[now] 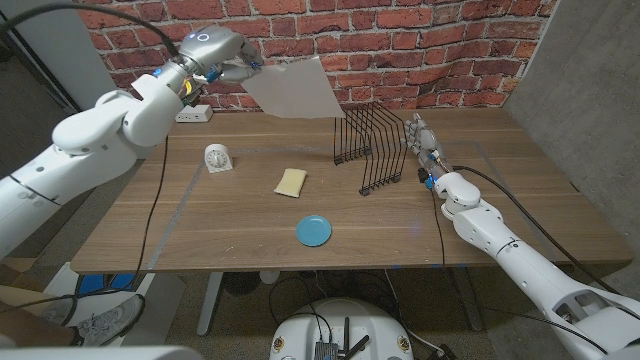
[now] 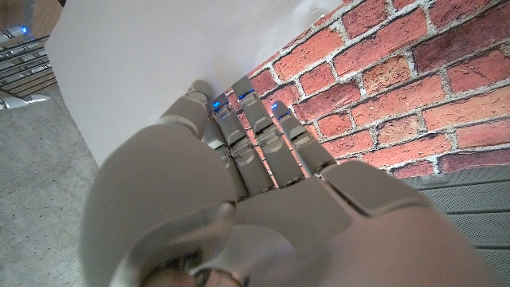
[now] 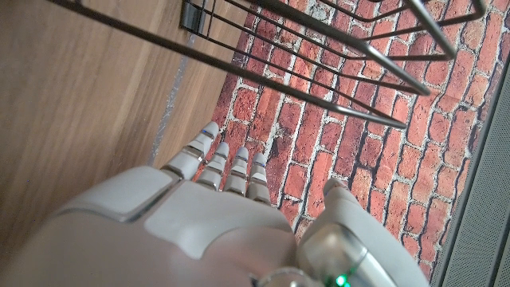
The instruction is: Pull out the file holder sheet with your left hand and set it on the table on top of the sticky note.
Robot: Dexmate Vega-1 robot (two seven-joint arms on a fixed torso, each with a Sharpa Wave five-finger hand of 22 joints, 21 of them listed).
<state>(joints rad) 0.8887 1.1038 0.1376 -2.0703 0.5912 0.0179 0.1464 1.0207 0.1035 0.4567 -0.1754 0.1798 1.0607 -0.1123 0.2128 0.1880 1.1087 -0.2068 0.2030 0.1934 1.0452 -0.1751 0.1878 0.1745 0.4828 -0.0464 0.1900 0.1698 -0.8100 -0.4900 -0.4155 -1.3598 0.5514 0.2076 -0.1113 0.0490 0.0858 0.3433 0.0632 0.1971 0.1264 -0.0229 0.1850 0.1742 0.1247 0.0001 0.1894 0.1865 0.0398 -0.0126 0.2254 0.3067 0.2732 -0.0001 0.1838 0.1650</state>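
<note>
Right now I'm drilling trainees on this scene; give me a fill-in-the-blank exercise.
1. The left hand holds the white ____ in the air.
2. The yellow sticky note lies between the timer and the black wire ____.
3. The blue disc lies on the ____.
Missing words: sheet; file holder; table

The head view looks down from high over the bench (image 1: 250, 230), facing the brick wall (image 1: 400, 40) across the frame's top, far enough back to take in both arms. The left wrist view sits very close behind the left hand (image 2: 239, 215) — its fingers (image 2: 263, 135) reach toward the white sheet (image 2: 151, 64) at upper left, brick at right. The right wrist view hugs the right hand (image 3: 199, 231), bench wood at left, the wire file holder (image 3: 335, 56) crossing the top. All three share the brick wall; head and right wrist views share the holder.
</note>
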